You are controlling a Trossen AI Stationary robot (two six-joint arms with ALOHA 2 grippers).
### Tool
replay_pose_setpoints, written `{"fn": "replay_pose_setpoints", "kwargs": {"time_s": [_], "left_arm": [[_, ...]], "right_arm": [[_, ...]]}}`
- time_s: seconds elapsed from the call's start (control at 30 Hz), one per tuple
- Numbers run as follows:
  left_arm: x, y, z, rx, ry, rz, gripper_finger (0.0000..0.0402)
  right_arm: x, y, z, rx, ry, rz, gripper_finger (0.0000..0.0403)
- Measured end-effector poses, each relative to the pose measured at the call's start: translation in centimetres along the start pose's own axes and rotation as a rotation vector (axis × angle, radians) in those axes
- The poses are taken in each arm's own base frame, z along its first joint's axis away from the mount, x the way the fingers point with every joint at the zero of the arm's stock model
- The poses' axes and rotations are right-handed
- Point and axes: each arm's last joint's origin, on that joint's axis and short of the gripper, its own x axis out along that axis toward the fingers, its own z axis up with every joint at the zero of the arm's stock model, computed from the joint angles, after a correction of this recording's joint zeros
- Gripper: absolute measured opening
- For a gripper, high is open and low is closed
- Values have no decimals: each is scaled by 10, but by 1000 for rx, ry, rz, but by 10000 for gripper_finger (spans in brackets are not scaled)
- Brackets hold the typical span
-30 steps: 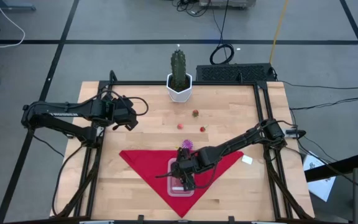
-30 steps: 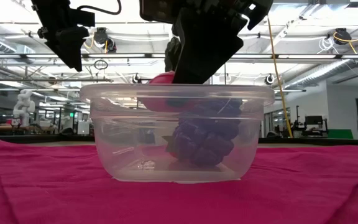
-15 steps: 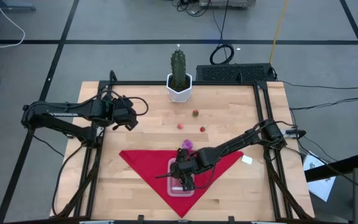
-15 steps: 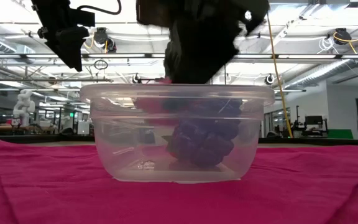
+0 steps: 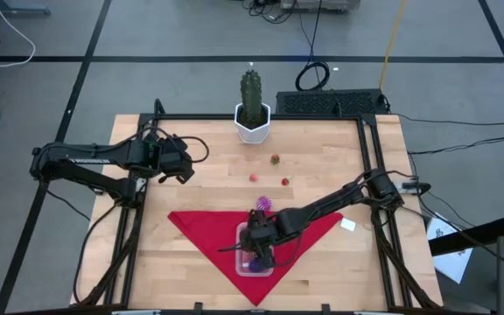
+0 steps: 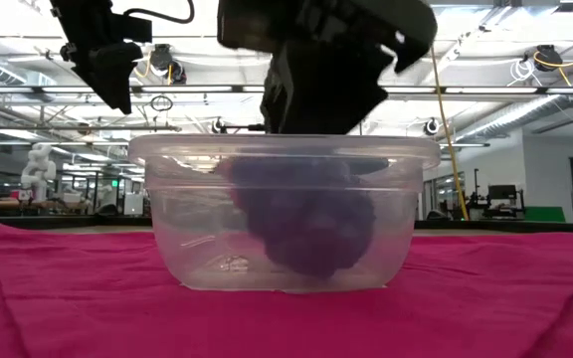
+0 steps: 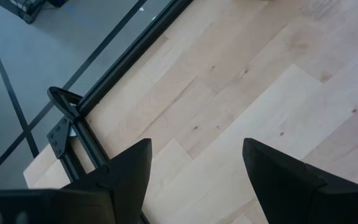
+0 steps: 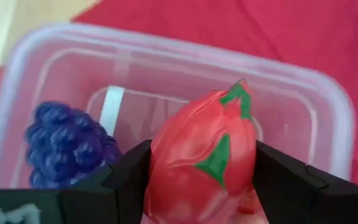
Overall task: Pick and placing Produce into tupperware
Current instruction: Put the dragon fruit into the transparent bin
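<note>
Produce is split between the tupperware (image 8: 328, 118) and the bare wood: a red dragon-fruit-like piece with green tips (image 8: 204, 165) sits clamped between the two dark fingers (image 8: 129, 180) of the right end effector (image 5: 256, 247), held just inside the container's open mouth, and a dark purple knobbly piece (image 8: 64, 146) lies on the container floor just beside that grip, toward one end wall. From table height the purple piece (image 6: 306, 224) shows through the clear wall, directly beneath the right end effector (image 6: 316, 94), whose fingers reach down to the rim. The tupperware (image 5: 256, 262) rests on a red triangular cloth (image 5: 204, 232) spread over the tabletop (image 5: 191, 166), under the right end effector. Just behind that end effector, at the cloth's far edge, lies a purple-and-white striped piece (image 5: 263, 203). Farther beyond it, well apart on the wood, sit three small reddish pieces (image 5: 275, 159), (image 5: 255, 178), (image 5: 285, 182). Past those, at the far edge of the tabletop, stands a green cactus in a white pot (image 5: 252, 109). The left end effector (image 5: 182, 164) hangs well away from the container, raised over bare wood near the left side, its fingers (image 7: 126, 174) spread apart with nothing between them.
</note>
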Motion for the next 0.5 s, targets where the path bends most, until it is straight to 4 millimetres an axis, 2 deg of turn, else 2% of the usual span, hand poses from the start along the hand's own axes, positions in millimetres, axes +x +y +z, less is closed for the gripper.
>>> {"fn": "replay_pose_setpoints", "kwargs": {"time_s": [0.17, 0.5], "left_arm": [[0, 0, 0, -1, 0, 0, 257], [0, 0, 0, -1, 0, 0, 257]], "right_arm": [[-7, 0, 2, 1, -16, 1, 238], [-8, 0, 2, -4, -16, 2, 238]]}}
